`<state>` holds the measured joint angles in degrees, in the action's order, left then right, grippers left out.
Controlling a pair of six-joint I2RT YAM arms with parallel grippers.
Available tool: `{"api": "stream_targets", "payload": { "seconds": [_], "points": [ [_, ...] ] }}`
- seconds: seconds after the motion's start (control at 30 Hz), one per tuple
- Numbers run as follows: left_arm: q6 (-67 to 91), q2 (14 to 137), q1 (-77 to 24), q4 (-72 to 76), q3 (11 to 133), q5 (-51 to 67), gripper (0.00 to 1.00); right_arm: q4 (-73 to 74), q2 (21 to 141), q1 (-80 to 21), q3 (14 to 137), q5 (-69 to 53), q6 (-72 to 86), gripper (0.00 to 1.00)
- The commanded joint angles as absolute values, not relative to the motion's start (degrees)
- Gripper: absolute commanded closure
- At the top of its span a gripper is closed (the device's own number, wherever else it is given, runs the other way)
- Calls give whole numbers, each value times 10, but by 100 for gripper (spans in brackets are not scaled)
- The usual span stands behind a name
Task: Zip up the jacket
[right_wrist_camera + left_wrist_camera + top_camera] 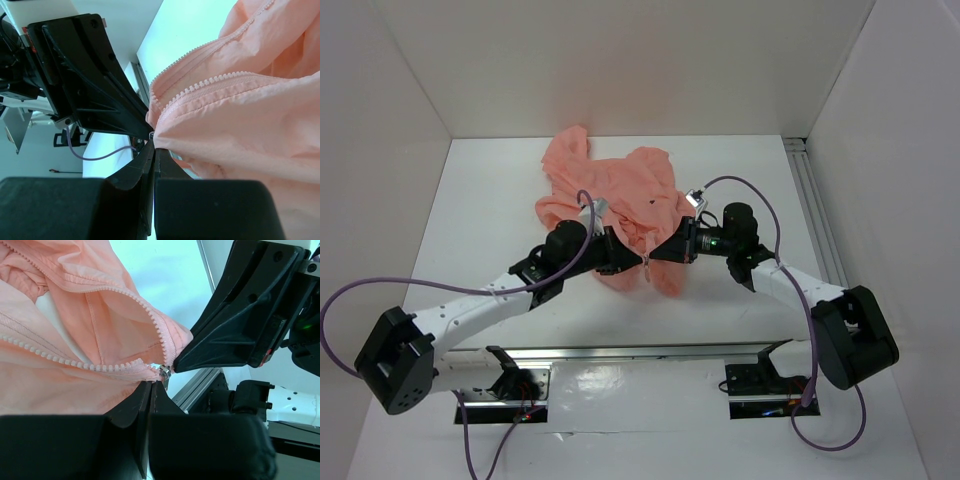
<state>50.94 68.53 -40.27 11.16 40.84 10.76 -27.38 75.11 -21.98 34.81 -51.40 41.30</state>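
Observation:
The salmon-pink jacket (pixel 620 195) lies crumpled at the middle back of the white table, and its lower end is lifted between both grippers. My left gripper (pixel 632 260) is shut on the jacket's hem (pixel 127 374), right by the small metal zipper slider (pixel 165 371). My right gripper (pixel 660 253) faces it, shut on the opposite hem edge (pixel 172 135). The two tips almost touch. In the left wrist view the two rows of pale zipper teeth (pixel 159 330) spread apart above the slider. The right gripper's black finger (pixel 235 325) fills the right of that view.
An aluminium rail (pixel 817 215) runs along the table's right edge, and another (pixel 640 352) runs along the front by the arm bases. White walls close in the back and both sides. Purple cables (pixel 380 285) loop off both arms.

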Motion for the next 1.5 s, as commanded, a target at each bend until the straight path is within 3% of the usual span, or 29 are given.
{"api": "stream_targets", "payload": {
  "seconds": [0.0,0.57,0.7,0.83,1.0,1.2,1.33,1.47],
  "points": [
    [491,696,-408,105,418,145,100,-325,730,-216,367,-502,428,100],
    [456,710,-408,45,447,175,99,-331,730,-216,351,-502,432,100],
    [446,696,-408,33,447,164,85,-325,730,-216,351,-507,427,100],
    [446,685,-408,11,459,158,59,-325,730,-216,351,-507,427,100],
    [440,668,-408,-11,464,153,40,-330,730,-216,351,-507,427,100],
    [446,638,-408,-41,464,125,38,-330,730,-216,351,-507,427,100],
    [451,632,-408,-36,464,150,44,-325,725,-216,351,-507,427,100],
    [456,663,-420,-25,476,168,28,-319,720,-216,351,-507,427,100]
  ]
}}
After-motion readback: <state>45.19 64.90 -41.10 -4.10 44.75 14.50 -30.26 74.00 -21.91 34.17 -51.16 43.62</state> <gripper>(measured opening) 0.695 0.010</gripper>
